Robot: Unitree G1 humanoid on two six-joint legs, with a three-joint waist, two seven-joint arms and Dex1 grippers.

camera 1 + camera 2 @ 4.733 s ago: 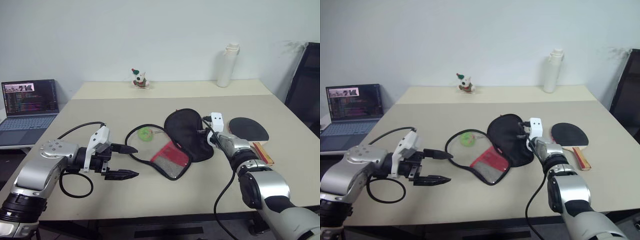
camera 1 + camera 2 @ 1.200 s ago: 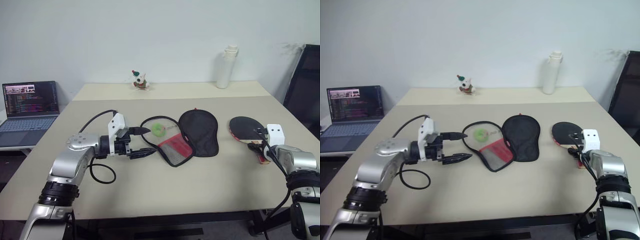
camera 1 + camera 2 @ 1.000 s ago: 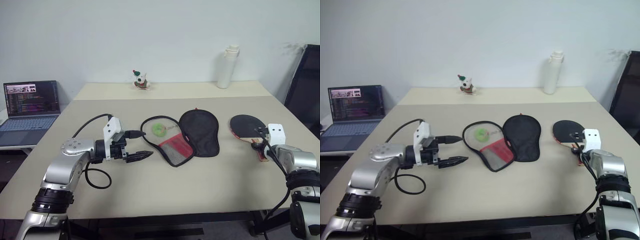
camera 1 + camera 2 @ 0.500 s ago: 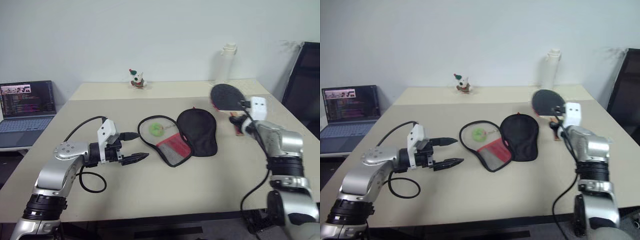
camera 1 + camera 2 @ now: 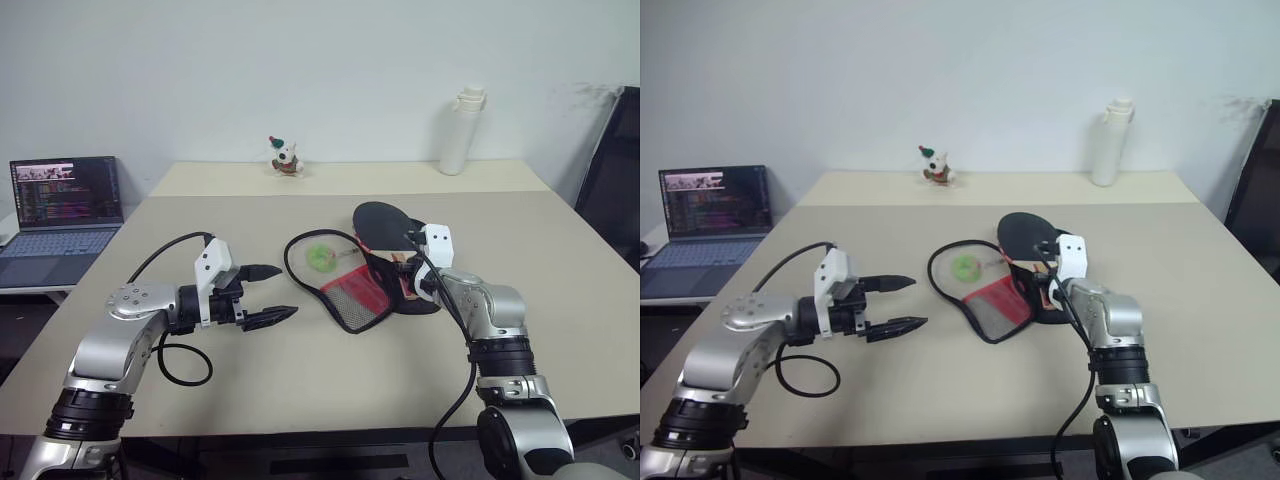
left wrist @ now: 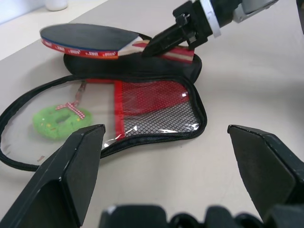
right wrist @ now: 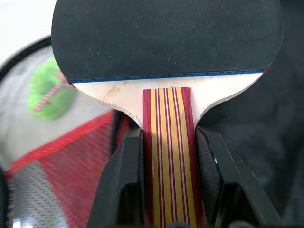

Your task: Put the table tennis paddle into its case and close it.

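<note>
The table tennis paddle [image 5: 383, 218] hangs roughly level just above the table, black face pointing up. My right gripper [image 7: 166, 142] is shut on its striped wooden handle [image 7: 167, 142]. Below it the case [image 6: 152, 107] lies unzipped and spread flat, and the paddle's face sits over its black half [image 6: 142, 71]. The red mesh flap [image 5: 345, 298] lies toward my left. A small green ring-shaped thing [image 5: 321, 257] rests inside the case's looped zip edge. My left gripper [image 5: 285, 291] is open and holds nothing, just left of the case with its fingers pointing at it.
An open laptop [image 5: 62, 195] sits on a side table at far left. A white bottle [image 5: 461, 130] and a small figurine [image 5: 286, 157] stand on the far table. A black chair [image 5: 615, 170] is by the right edge. Bare tabletop [image 5: 580, 300] lies right of the case.
My right gripper lifted the paddle from the right side of the table and carried it left to above the case. The left gripper stayed where it was, open.
</note>
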